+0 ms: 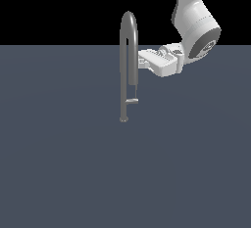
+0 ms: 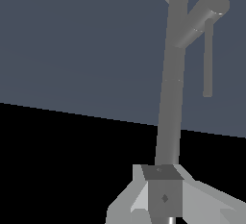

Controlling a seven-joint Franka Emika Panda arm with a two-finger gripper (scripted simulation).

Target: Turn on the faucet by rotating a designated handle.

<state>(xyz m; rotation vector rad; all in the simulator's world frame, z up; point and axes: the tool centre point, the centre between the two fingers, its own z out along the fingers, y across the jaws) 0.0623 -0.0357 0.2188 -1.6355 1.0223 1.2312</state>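
One stiff, slick little handle juts low from the faucet on the floor, below my pincer, whose state I cannot tell; I'd push its tip.

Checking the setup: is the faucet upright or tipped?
Upright: the faucet rises vertically from its small base on the floor, arch on top.

grey faucet with a seemingly lighter grey handle, white hand, plain slate-blue floor.
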